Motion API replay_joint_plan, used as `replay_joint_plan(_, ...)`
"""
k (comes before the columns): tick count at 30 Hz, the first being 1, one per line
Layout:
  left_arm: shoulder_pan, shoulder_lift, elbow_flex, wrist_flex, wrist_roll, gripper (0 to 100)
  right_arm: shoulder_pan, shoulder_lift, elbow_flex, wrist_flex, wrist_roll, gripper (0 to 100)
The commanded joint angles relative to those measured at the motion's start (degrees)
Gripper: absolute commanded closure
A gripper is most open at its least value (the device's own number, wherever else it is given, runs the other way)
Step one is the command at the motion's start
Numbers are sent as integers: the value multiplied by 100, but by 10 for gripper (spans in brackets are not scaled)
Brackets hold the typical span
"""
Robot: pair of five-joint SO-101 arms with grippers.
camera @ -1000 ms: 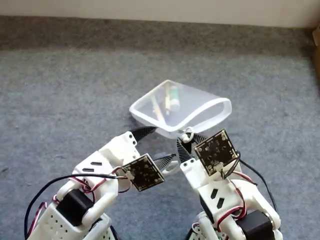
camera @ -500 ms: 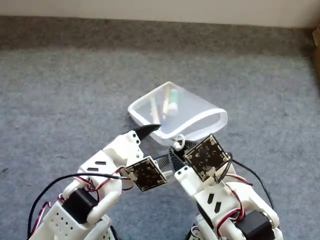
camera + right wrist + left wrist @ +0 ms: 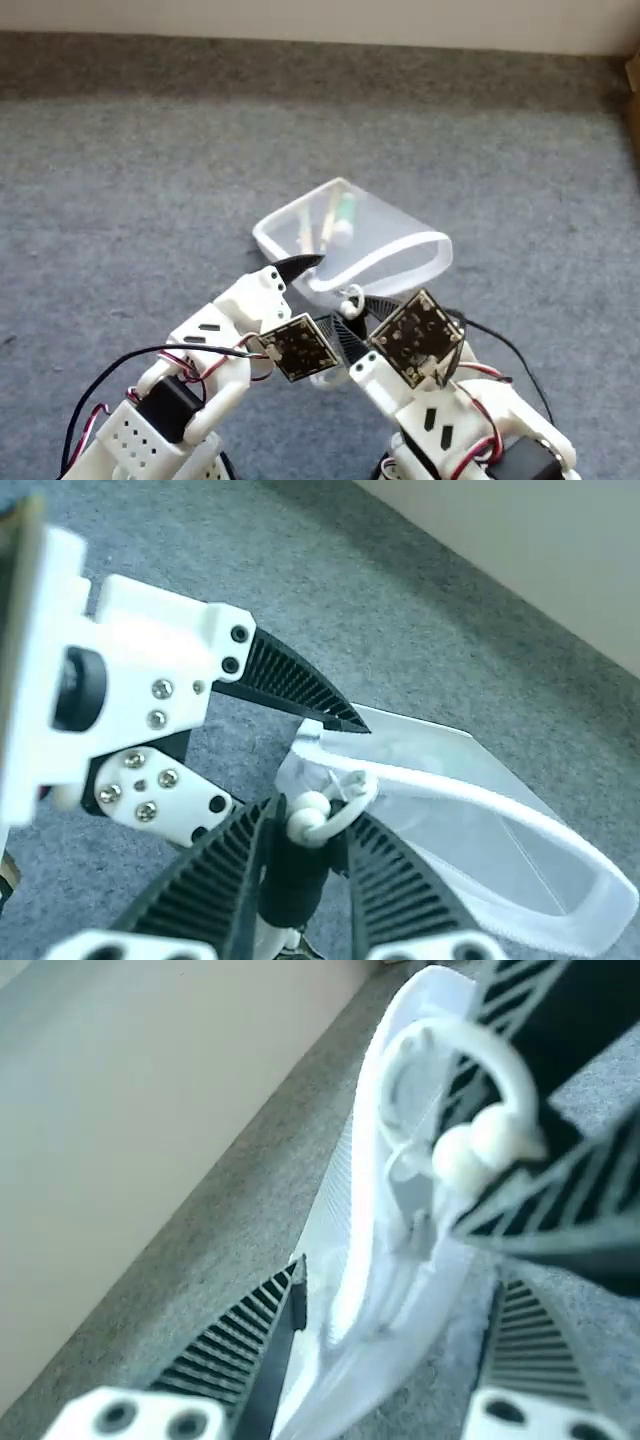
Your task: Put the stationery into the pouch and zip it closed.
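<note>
The left tool [image 3: 395,1290] is opened wide. The near end of the translucent white mesh pouch [image 3: 385,240], edged with a white zip band, is seen between its ribbed black fingers [image 3: 250,1360], with a gap on either side. The right tool [image 3: 315,815], just beside the left one, is closed narrowly on the white beaded zip pull [image 3: 465,1155] at that same end. The pouch is held with its near end raised above the grey carpeted floor [image 3: 150,180], stretching away beyond both tools, its zip band gaping in a loop. Slim pale sticks of stationery [image 3: 338,222] are seen inside, at the end farthest from the tools.
</note>
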Motion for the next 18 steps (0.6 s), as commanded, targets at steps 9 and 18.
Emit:
replay_joint_plan(9, 84, -136, 31, -299, -26, 854, -101, -66, -532, 92, 70, 993)
replay_joint_plan(18, 84, -136, -444, 325, 554, 723, -84, -66, -532, 92, 79, 993)
